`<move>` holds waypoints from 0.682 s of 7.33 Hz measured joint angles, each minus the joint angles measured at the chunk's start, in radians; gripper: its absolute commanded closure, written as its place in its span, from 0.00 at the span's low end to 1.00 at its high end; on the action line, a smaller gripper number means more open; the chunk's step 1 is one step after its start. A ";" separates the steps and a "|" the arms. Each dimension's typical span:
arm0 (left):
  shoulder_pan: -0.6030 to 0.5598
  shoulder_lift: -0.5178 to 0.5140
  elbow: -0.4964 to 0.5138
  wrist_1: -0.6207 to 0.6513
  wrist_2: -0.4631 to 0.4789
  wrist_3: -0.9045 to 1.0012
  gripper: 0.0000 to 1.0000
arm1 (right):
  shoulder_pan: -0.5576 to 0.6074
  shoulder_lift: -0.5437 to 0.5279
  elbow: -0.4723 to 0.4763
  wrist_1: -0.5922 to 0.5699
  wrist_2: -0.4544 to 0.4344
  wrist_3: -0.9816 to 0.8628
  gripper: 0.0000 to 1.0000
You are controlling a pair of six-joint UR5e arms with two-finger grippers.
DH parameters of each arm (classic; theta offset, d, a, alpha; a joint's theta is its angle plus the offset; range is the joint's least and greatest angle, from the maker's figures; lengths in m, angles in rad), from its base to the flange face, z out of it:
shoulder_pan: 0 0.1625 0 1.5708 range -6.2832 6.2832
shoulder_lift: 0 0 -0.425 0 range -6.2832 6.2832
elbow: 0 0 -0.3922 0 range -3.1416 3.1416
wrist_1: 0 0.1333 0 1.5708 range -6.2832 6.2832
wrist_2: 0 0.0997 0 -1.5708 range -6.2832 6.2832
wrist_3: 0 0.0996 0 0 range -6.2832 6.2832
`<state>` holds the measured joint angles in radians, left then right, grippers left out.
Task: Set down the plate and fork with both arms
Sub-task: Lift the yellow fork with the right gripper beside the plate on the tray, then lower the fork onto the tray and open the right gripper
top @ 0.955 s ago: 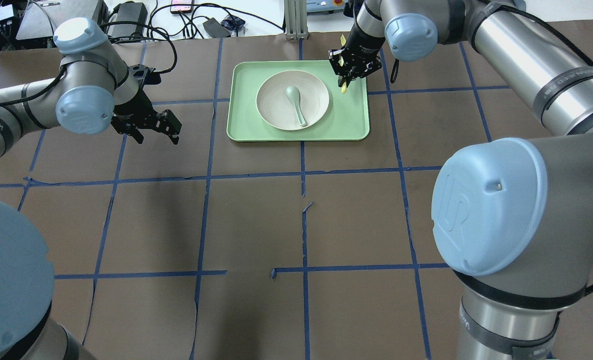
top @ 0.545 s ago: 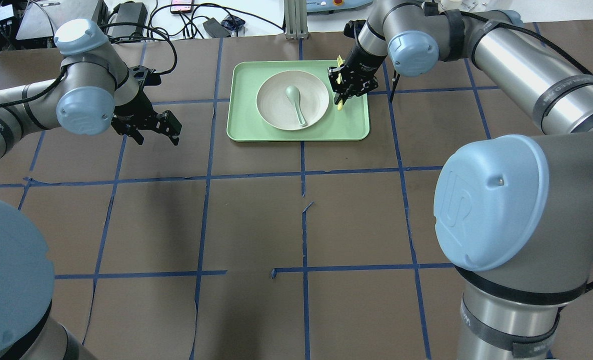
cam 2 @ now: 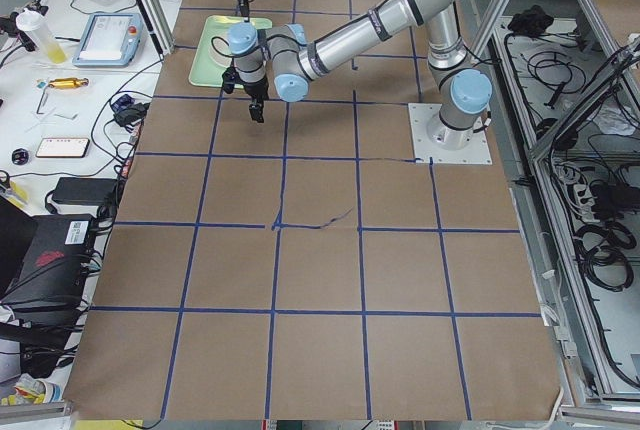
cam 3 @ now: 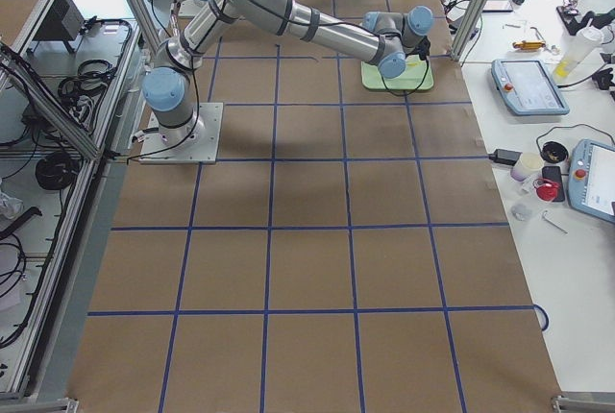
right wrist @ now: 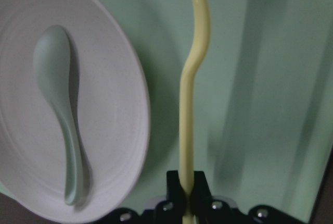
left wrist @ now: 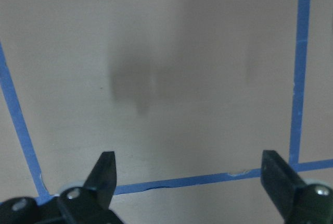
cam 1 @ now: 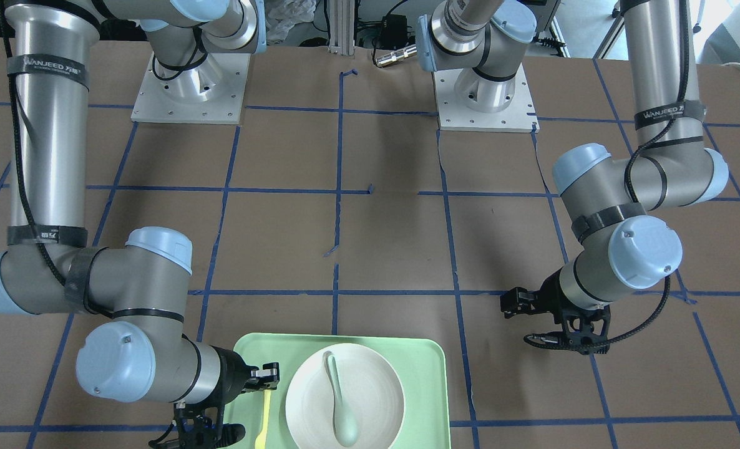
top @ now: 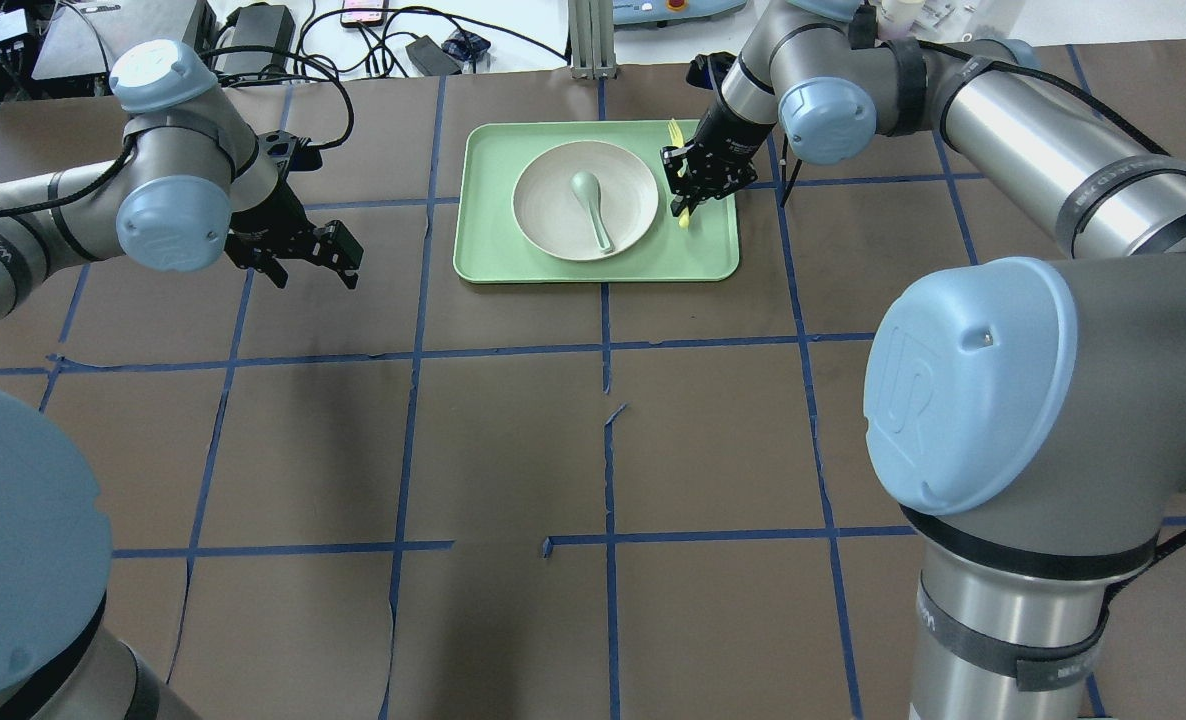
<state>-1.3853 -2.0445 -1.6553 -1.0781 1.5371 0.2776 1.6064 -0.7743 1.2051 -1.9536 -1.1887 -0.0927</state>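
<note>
The off-white plate [top: 553, 205] sits in the middle of the light-green tray [top: 703, 252] with a mint-green spoon [top: 593, 205] in it. My right gripper [top: 698, 182] is shut on the yellow fork [top: 684, 216] and holds it over the tray's strip to the right of the plate. In the right wrist view the fork [right wrist: 188, 104] runs away from the gripper [right wrist: 187, 182], beside the plate [right wrist: 122, 109]. I cannot tell whether the fork touches the tray. My left gripper [top: 315, 278] is open and empty over the bare table left of the tray; the left wrist view shows the gripper [left wrist: 188, 159] with fingers spread.
The tray [cam 1: 420, 374] lies at the table's far edge from the robot. Cables and devices [top: 393, 40] lie beyond that edge. Blue tape lines [top: 608, 440] cross the brown table.
My right gripper has lowered the fork over the tray's right strip, beside the plate. The left arm has stayed still.
</note>
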 measured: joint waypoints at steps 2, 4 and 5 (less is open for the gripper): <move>0.000 -0.009 0.000 0.007 0.000 -0.001 0.00 | -0.006 0.031 -0.022 -0.028 0.001 -0.005 0.29; 0.000 -0.017 0.000 0.020 0.000 0.000 0.00 | -0.006 0.037 -0.029 -0.032 0.007 0.003 0.00; 0.000 -0.018 0.000 0.022 0.000 0.000 0.00 | -0.006 0.033 -0.028 -0.032 0.004 0.000 0.00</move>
<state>-1.3852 -2.0624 -1.6552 -1.0560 1.5374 0.2774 1.6000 -0.7417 1.1775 -1.9857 -1.1843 -0.0923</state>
